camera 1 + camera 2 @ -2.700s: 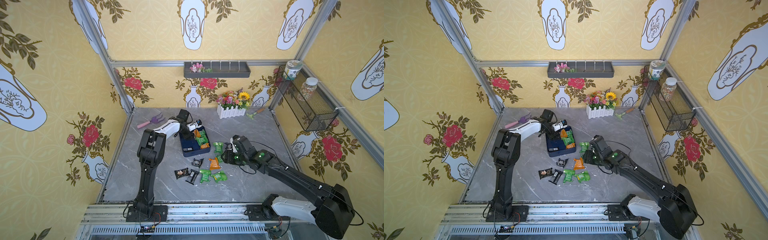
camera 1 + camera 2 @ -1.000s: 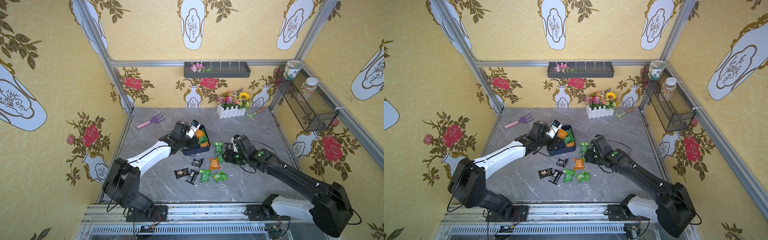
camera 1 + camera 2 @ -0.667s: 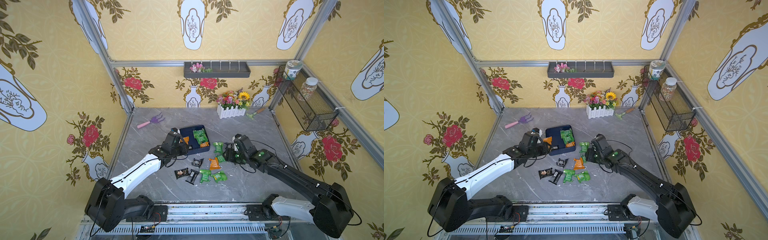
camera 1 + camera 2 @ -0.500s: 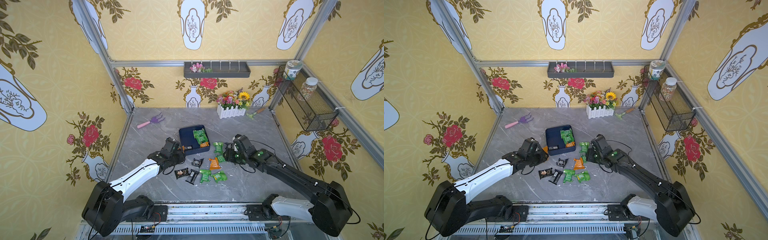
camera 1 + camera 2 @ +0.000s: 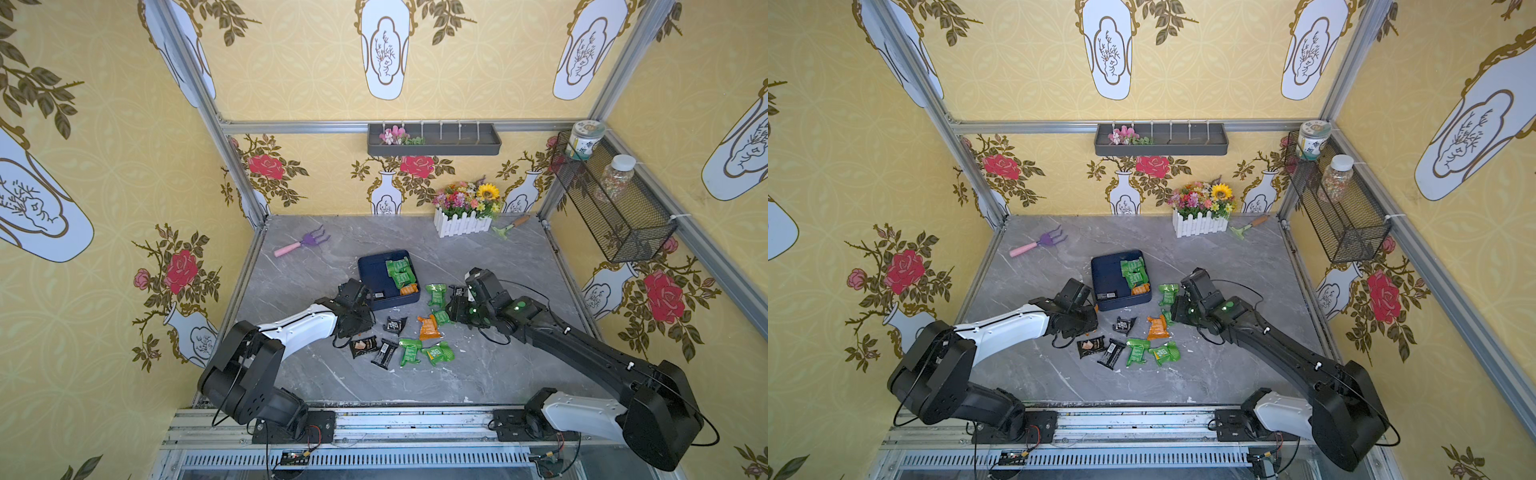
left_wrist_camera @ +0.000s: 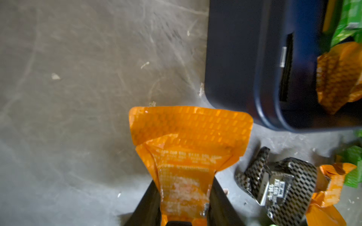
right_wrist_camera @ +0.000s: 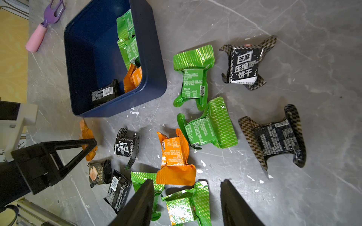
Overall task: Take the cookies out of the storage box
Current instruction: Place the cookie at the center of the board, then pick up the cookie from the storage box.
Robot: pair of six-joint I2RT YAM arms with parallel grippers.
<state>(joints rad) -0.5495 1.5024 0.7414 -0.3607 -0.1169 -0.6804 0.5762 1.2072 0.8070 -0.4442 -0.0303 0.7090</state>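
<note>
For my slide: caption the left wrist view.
Left gripper, jaws shut on an orange packet, beside the storage box.

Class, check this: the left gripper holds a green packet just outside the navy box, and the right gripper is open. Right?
Not quite. The left wrist view shows the left gripper holding an orange packet, not a green one. It is just outside the storage box, and the right gripper is open.

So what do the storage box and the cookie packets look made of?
Storage box: likely moulded plastic, navy, smooth satin; rounded corners, uniform walls. Cookies, such as the orange packet: probably thin metallised film, glossy; crinkled, glinting checked pattern, flat sealed ends.
</note>
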